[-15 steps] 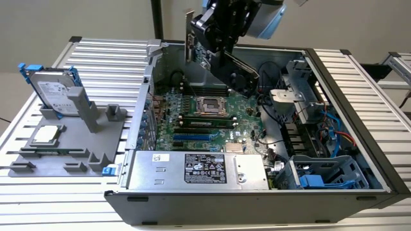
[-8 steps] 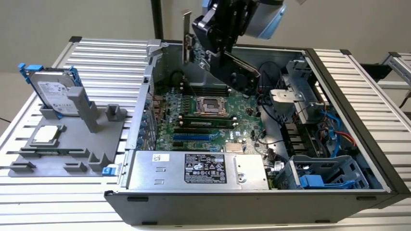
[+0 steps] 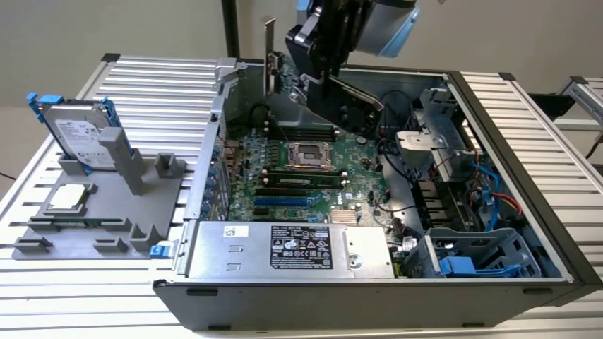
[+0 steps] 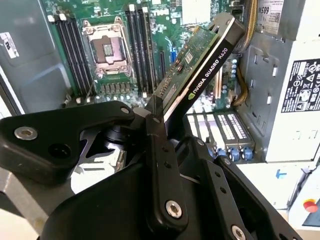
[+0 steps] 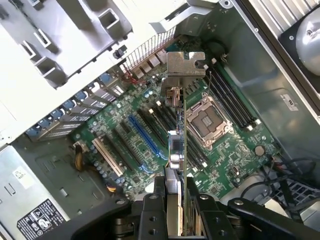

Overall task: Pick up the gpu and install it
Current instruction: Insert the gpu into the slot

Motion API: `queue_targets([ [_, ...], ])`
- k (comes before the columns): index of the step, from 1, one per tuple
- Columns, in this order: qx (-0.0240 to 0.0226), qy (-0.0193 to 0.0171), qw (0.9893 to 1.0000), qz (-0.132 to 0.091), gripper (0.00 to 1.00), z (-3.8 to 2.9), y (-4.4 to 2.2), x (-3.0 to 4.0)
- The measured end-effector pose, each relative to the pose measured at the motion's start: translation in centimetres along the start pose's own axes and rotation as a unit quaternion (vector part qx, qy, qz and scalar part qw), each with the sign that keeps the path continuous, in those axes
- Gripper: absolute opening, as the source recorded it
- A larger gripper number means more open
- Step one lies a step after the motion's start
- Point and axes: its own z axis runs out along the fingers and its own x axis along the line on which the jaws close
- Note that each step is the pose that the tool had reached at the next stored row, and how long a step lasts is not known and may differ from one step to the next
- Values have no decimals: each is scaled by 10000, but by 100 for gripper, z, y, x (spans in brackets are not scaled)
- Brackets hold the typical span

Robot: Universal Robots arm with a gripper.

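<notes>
One firm hold to note: your gripper is pinched on the gpu, with its fingers pressed against the card's two flat faces near the middle of its length. From that hold the card's long axis runs out to both sides of the gripper and slants down over the open computer case, with the silver end bracket at the raised end. In the exterior view the card hangs over the far part of the motherboard, above the empty CPU socket and apart from the board. The expansion slots, including the blue slot, lie below it toward the near side of the case, and the card sits in none of them. By my judgement, its lower edge is not yet lined up with any slot.
</notes>
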Motion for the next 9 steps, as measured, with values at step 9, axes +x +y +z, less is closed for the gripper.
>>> queue_targets([
  [9, -26, 28, 9987, -514, 0, 0, 0, 0],
])
